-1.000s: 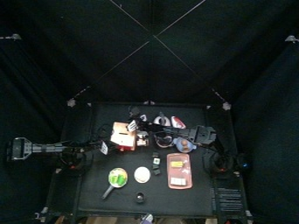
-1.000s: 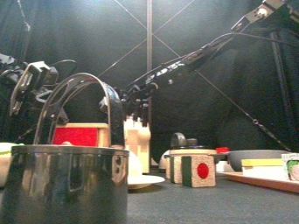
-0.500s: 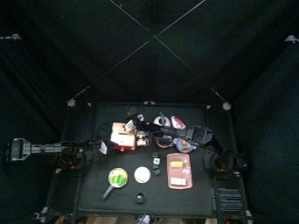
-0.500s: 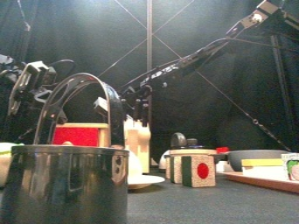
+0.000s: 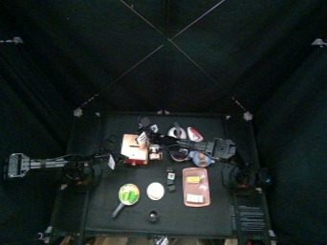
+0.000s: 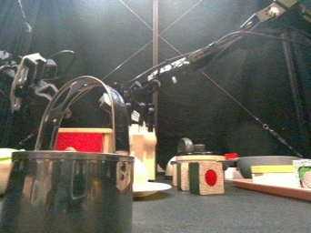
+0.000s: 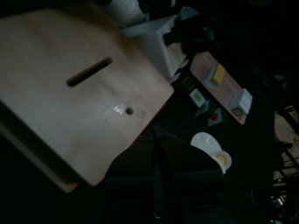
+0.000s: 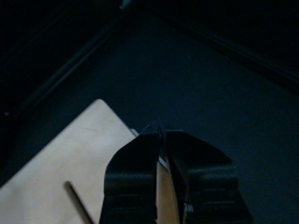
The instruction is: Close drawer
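The right gripper (image 8: 158,171), jaws nearly closed and empty, hovers at the drawer (image 5: 133,145) box; pushing comes next; left jaws' state: cannot tell.

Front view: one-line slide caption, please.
Metal pot looms in front; right arm reaches to the drawer box behind it.

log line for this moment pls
task: close drawer | right gripper: above the drawer box's back corner, contact unclear | left arm: high at table's left, near drawer box
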Controlling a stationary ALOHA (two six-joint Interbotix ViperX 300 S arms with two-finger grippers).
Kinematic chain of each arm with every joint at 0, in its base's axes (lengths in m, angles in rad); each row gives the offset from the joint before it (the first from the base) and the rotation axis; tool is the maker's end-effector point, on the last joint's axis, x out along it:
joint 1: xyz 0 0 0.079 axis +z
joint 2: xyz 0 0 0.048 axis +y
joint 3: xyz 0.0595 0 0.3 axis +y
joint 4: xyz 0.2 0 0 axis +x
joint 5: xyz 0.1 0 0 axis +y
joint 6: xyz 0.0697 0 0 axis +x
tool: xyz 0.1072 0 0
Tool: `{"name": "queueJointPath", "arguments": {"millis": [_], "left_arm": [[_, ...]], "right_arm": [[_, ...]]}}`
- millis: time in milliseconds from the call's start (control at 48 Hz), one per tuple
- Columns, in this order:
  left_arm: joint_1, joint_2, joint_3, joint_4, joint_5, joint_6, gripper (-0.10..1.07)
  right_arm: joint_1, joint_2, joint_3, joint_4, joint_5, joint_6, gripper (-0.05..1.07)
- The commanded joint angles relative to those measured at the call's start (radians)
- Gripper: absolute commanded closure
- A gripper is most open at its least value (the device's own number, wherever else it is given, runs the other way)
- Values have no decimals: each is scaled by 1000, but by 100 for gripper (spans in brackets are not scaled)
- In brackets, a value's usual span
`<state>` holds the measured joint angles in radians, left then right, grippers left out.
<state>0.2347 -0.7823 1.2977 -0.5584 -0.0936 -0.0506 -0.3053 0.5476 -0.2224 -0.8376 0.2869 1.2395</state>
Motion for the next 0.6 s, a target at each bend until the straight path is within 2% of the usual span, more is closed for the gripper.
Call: {"name": "queueJointPath", "arguments": {"millis": [0, 312, 583], "left_arm": [[-32, -31, -31, 41, 0, -2, 59], [-103, -41, -55, 72, 3, 6, 59], [-218, -41, -69, 160, 3, 3, 59]], "right_arm": [[11, -104, 8, -11, -2, -2, 55], [78, -258, 156, -83, -8, 0, 55], [215, -420, 342, -84, -31, 9, 55]]}}
